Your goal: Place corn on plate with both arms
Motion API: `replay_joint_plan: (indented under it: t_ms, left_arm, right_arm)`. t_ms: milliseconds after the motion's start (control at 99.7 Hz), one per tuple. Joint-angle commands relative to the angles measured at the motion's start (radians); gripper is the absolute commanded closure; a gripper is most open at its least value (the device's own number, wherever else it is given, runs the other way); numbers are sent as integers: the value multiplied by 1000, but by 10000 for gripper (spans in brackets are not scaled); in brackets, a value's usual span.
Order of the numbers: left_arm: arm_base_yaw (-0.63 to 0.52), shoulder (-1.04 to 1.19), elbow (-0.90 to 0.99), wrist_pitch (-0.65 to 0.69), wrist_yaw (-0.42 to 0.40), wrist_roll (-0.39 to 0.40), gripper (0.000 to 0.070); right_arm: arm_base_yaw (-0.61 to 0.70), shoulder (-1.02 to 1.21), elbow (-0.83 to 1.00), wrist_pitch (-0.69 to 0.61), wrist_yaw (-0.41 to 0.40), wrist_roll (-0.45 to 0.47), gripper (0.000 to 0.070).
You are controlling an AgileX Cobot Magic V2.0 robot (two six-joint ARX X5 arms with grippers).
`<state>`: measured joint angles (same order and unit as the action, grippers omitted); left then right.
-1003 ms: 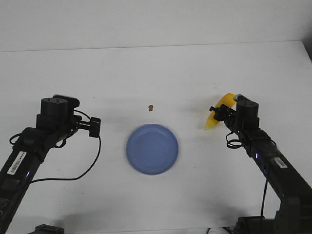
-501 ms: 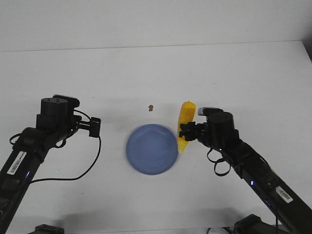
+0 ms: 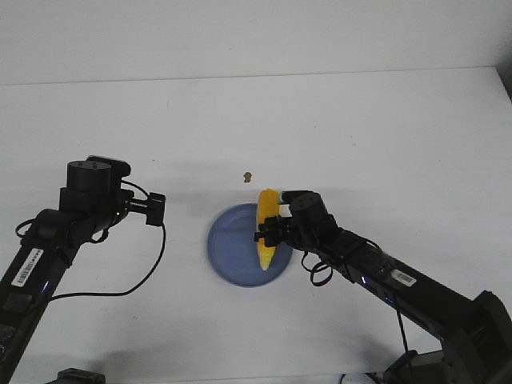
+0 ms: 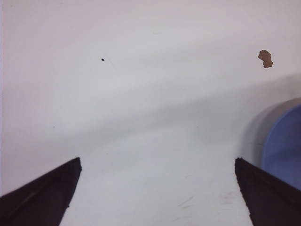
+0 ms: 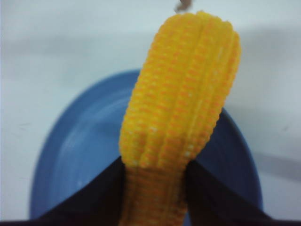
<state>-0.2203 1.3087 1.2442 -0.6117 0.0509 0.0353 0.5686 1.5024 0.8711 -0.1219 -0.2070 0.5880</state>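
My right gripper (image 3: 270,232) is opening around the yellow corn (image 3: 266,227) and has it over the right half of the round blue plate (image 3: 230,244). In the right wrist view the corn (image 5: 181,103) stands out from between the jaws, above the plate (image 5: 75,146). I cannot tell whether the corn touches the plate. My left gripper (image 3: 157,208) is open and empty, left of the plate and apart from it. In the left wrist view its fingertips (image 4: 51,186) stand wide apart over bare table, with the plate's edge (image 4: 284,146) beside one of them.
A tiny brown speck (image 3: 249,176) lies on the white table behind the plate; it also shows in the left wrist view (image 4: 265,58). The table's back edge runs along the top of the front view.
My right arm has swung left with the corn, from the right side of the table to over the plate. The left arm has not moved.
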Motion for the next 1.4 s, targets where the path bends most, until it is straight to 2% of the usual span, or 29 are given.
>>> replay_joint_plan:
  t_ms: [0, 100, 140, 180, 281, 311, 521, 722, 872, 1113, 1223, 1394]
  left_arm:
    - [-3, 12, 8, 2, 2, -6, 0]
    - [-3, 12, 8, 2, 2, -7, 0]
    - [-3, 12, 8, 2, 2, -8, 0]
    - [-3, 12, 8, 2, 2, -10, 0]
    - [-3, 12, 8, 2, 2, -10, 0]
    - [-3, 12, 8, 2, 2, -10, 0]
    - [-2, 12, 8, 1, 2, -15, 0]
    - [-2, 12, 8, -2, 2, -27, 0]
    - [-2, 4, 8, 0, 2, -36, 0]
    - [-2, -75, 3, 8, 2, -51, 0]
    - [-1, -149, -10, 27, 2, -63, 0]
    - [-1, -317, -103, 114, -9, -76, 0]
  right_arm:
    - [16, 20, 19, 10, -2, 18, 359]
    - [28, 23, 19, 13, -2, 19, 340]
    - [31, 23, 19, 17, -1, 19, 310]
    - [32, 23, 19, 18, -1, 21, 244]
    - [33, 23, 19, 18, -1, 23, 30]
    - [32, 23, 19, 18, -1, 23, 0]
    - [32, -32, 19, 17, 13, 24, 0]
    - [19, -190, 19, -10, 131, -23, 0]
    - [-40, -349, 19, -82, 233, -143, 0]
    - [-241, -584, 19, -264, 384, -369, 0]
    - [-317, -679, 19, -302, 391, -460, 0]
    - [-379, -800, 19, -338, 390, -537, 0]
